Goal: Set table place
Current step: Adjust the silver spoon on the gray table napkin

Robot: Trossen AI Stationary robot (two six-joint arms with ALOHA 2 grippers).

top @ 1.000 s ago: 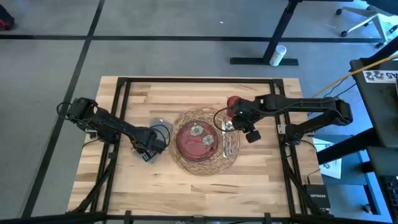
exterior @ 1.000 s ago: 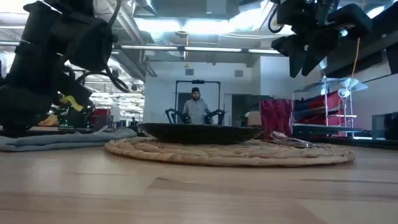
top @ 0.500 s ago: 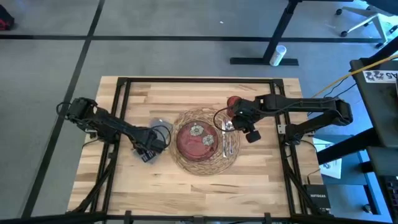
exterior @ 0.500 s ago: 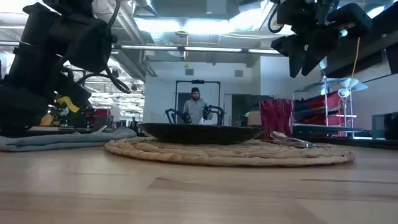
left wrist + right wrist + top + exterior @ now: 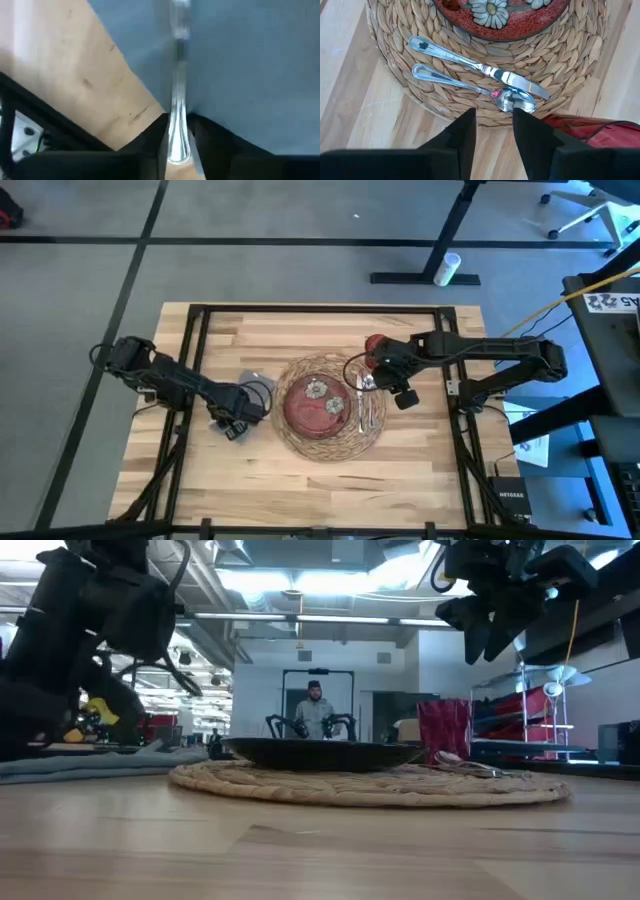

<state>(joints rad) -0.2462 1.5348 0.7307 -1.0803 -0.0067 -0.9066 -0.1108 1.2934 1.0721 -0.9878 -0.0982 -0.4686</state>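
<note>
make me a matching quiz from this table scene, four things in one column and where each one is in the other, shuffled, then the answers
Things:
1. dark red plate
2. knife and spoon
3. silver utensil
4. small red bag

Places:
A. on the gray napkin, handle between the left gripper fingers
B. centred on the woven mat
C. on the table, at the mat's far right edge
D. side by side on the mat, right of the plate, below the right gripper

Pairs: 1-B, 2-D, 3-A, 4-C
</note>
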